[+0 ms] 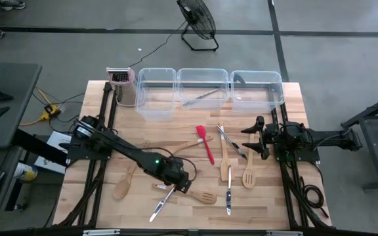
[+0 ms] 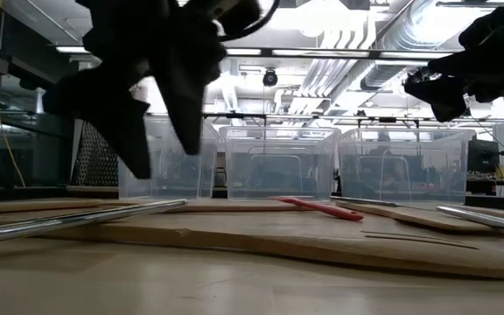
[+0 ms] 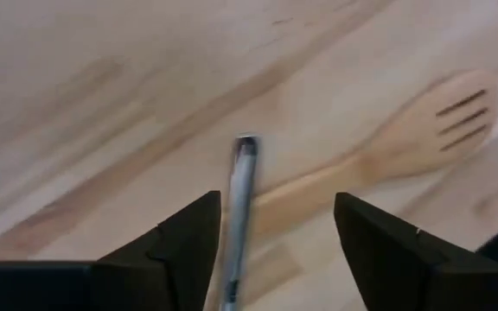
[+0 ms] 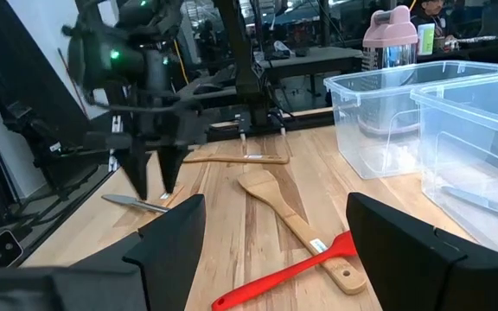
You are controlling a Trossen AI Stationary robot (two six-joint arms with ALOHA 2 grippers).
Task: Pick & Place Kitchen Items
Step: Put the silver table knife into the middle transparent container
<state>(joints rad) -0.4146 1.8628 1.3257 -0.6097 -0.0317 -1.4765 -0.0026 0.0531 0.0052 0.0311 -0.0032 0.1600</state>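
The kitchen items, slim wooden and metal hand utensils, lie scattered flat on the pale butcher-block table (image 1: pixel 90 118), in front of a row of three clear plastic tubs (image 1: pixel 155 93) at its far edge. A long silvery metal utensil (image 1: pixel 203 96) rests slantwise in the middle tub. Left of the tubs stands an upright metal box grater with a pinkish top (image 1: pixel 121 85).

Near the table's middle lies a red spatula (image 1: pixel 205 143) with a narrow straight handle. To its right a silvery metal knife (image 1: pixel 230 141) lies at a slant, close to a light wooden slotted spatula (image 1: pixel 248 169) and a solid wooden spatula (image 1: pixel 224 157). A silvery table knife (image 1: pixel 228 199) lies nearer the front edge.

The left gripper (image 1: pixel 174 181) hangs low over the near middle of the table, its dark wedge-shaped fingers (image 3: pixel 184 242) spread partly apart and holding nothing. Between them on the wood lies a smooth, shiny metal knife (image 3: pixel 239 216), its rounded handle end visible, crossing the handle of a pale wooden slotted spatula (image 3: pixel 422 138) with three slits in its oval blade. A rounded wooden spoon (image 1: pixel 125 185) lies to the left of that gripper.

The right gripper (image 1: pixel 256 138) waits raised at the right side of the table, its jaws spread wide and empty.
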